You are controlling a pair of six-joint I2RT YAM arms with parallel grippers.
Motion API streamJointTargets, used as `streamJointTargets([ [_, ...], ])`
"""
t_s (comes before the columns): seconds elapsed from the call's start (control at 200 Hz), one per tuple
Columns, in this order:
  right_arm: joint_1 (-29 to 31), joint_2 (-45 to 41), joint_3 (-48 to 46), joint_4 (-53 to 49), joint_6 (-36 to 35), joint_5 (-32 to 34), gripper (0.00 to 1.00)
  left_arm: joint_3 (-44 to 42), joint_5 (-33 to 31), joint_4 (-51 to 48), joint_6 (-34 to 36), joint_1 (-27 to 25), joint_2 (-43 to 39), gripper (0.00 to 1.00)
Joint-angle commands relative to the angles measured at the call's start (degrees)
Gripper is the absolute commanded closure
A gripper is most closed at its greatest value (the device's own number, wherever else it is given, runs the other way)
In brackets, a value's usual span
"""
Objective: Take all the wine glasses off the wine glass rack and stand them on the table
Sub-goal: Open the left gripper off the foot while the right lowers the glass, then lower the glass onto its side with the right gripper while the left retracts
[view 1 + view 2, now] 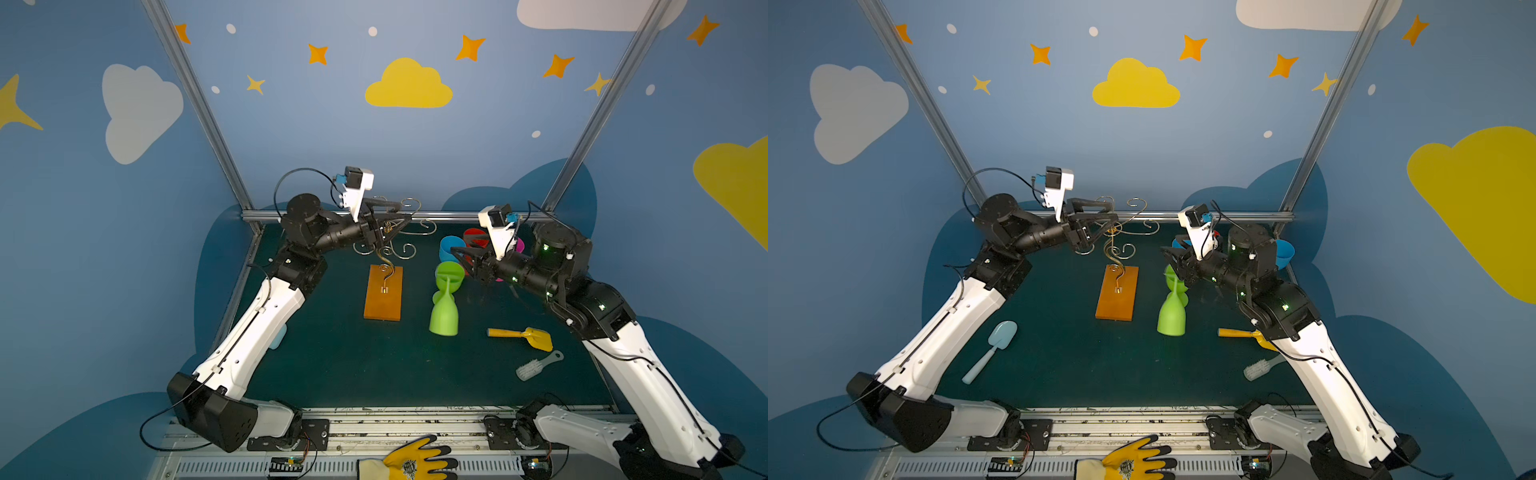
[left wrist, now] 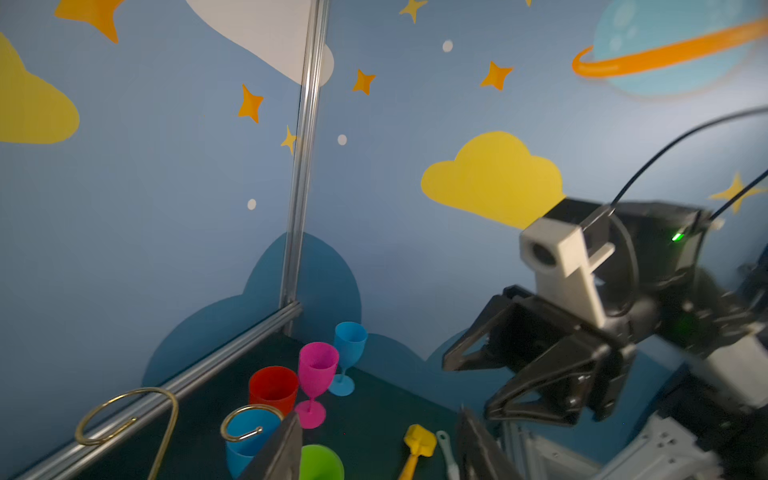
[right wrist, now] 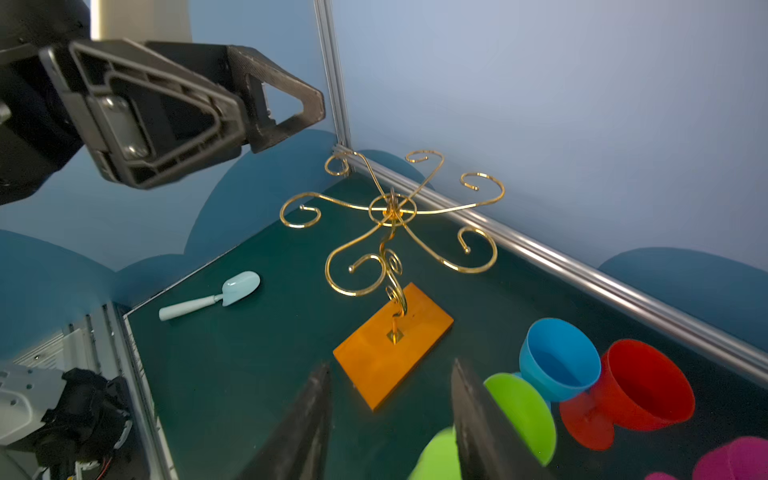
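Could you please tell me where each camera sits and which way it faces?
Top views: high in front, looking down toward the back wall; both arms, left gripper, right gripper and wine glass rack show.
Left wrist: on the left arm, facing the right gripper and red glass; own fingertips show.
Right wrist: on the right arm, facing the rack and left gripper; own fingertips show.
Shared: all four show the rack's gold wire.

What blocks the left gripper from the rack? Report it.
Nothing visible. The left gripper hangs open close beside the upper arms of the rack, apart from them, with only air between.
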Motion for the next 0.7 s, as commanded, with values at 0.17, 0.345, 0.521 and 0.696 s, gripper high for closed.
streamJointTargets([
  [0.17,-0.01,-1.68,-2.65,-7.55,4.27,9.76,0.49,-5.69,-8.06,7.95,15.14,-1.04,-4.17,0.42],
  [0.345,-0.1,-3.26,-6.73,-8.59,6.37,11.85,0.44,-8.29,-13.33,9.48,13.93,-1.07,-7.03,0.41],
  [0.521,-0.48,-5.12,-13.51,-9.92,12.05,11.29,0.42,-13.57,-18.71,10.02,12.19,-1.01,-11.32,0.4],
  [0.696,-3.87,-5.7,-21.27,-14.1,17.66,7.34,0.44,-17.95,-24.28,9.04,10.26,-0.98,-16.05,0.39],
])
